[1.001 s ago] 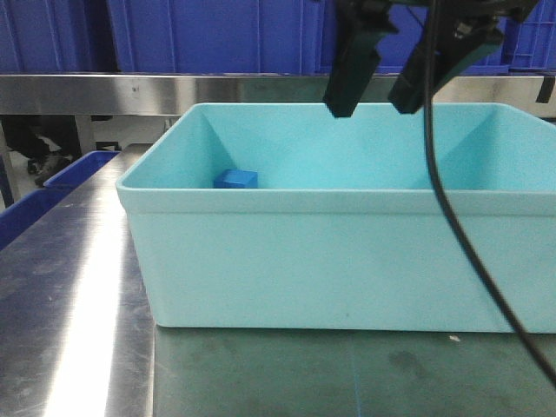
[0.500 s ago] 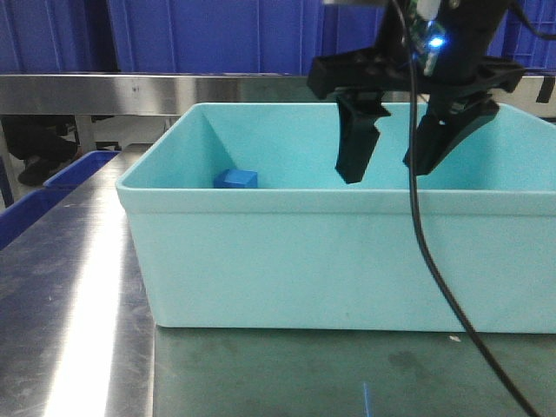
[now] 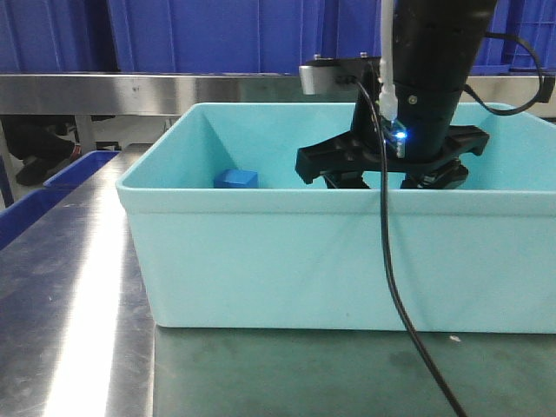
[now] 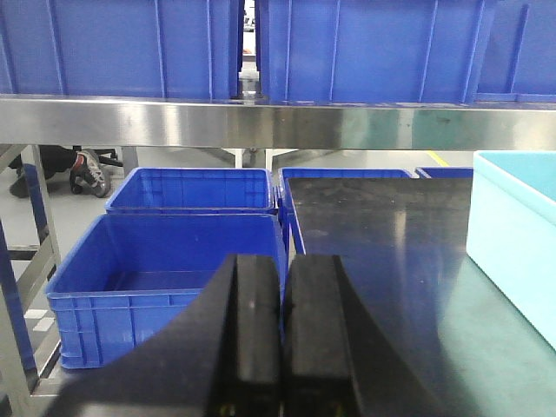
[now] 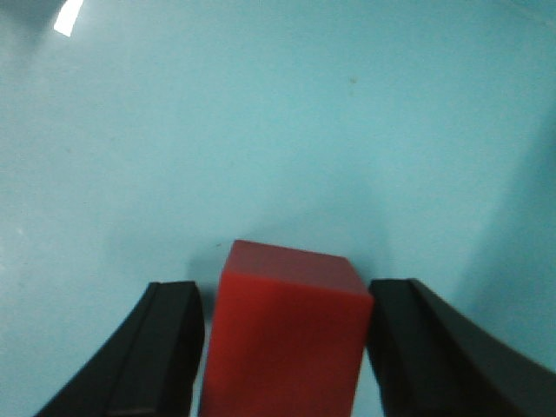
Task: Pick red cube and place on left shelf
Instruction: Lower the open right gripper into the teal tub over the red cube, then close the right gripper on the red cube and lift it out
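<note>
- Down into the teal tub (image 3: 261,252) goes the right tool (image 3: 388,174) since half a second back. Its fingers, then level with the rim, now sit below it, hidden from the front by the tub's near wall.
- From the right wrist, that tool stands open with a finger (image 5: 165,347) on each side of the red cube (image 5: 287,339), which rests on the tub floor. The left pad looks nearly touching and the right shows a sliver of gap, though the view is too close to be sure.
- To do this well, I reckon it should centre on the cube, close squarely on the flat side faces, then lift straight up past the rim before swinging to the left shelf (image 4: 261,123).
- The blue cube (image 3: 236,179) lies well apart, by the tub's far-left wall, and needs no care.
- The left tool (image 4: 281,287) is closed on nothing, beside the bench (image 3: 78,304), facing the shelf's blue crates (image 4: 113,43).
</note>
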Controlling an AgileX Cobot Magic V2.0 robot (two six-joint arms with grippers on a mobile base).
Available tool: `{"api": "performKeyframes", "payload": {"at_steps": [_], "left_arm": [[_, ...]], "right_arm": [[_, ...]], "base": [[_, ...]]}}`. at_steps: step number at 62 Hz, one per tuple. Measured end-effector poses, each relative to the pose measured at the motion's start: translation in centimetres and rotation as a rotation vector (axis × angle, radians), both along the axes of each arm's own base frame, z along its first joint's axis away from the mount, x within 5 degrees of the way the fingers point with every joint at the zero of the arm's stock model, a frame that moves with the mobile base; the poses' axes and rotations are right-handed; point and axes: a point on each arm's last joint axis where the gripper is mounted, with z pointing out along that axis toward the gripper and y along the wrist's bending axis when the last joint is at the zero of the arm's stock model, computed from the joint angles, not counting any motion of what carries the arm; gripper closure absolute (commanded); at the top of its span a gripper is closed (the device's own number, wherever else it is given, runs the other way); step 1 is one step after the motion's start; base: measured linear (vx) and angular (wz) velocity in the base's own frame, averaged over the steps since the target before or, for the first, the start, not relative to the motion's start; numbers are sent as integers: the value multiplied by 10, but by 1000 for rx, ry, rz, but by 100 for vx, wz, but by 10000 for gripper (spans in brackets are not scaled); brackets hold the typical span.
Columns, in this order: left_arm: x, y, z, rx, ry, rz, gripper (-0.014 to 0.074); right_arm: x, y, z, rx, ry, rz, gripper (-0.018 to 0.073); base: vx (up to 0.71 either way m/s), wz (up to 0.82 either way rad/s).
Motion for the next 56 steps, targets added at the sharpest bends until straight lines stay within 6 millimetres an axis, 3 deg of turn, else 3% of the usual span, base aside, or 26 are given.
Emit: {"api": "performKeyframes", "payload": {"at_steps": [10, 23, 29, 43, 51, 56], "left_arm": [[0, 0, 0, 0, 0, 0, 495], [0, 0, 0, 0, 0, 0, 496], [0, 0, 0, 0, 0, 0, 495], [0, 0, 0, 0, 0, 0, 496], [0, 0, 0, 0, 0, 0, 496], [0, 0, 0, 0, 0, 0, 496]], "right_arm": [[1, 0, 1, 3, -12, 2, 341], [0, 0, 8, 14, -31, 2, 380], [-6, -4, 29, 42, -80, 2, 380], [-33, -23, 104, 109, -301, 19, 380], [-56, -48, 139, 133, -411, -6, 380], [-70, -71, 149, 138, -452, -55, 380]], "base": [[0, 0], [0, 0], [0, 0], [0, 0], [0, 0], [0, 0]]}}
